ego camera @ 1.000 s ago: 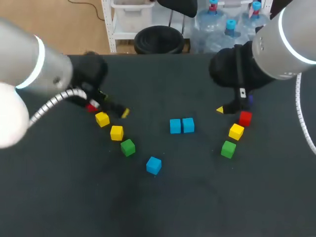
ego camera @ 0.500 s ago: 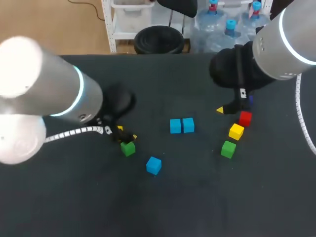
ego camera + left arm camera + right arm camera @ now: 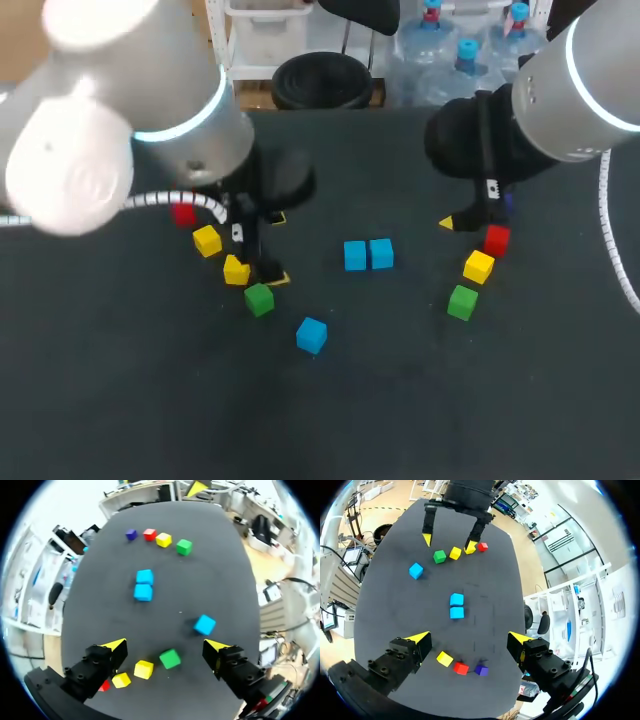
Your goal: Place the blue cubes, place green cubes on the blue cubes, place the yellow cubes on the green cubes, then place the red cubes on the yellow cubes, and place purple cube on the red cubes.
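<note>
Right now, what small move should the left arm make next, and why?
Probably move the open left gripper on past the green cube, which sits almost between its fingers, toward the lone blue cube. Two blue cubes already lie side by side, ready for the third; the green cube near it calls for care.

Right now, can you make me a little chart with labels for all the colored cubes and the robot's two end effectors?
Blue: blue pair touching, mid-table; lone blue cube apart from them
Green: left green cube; right green cube
Yellow: two left yellow cubes; right yellow cube
Red: left red cube; right red cube
Purple: purple cube, next to the right red cube
Left end effector: open, above the left green cube
Right end effector: open, empty
Stacked: nothing yet
</note>
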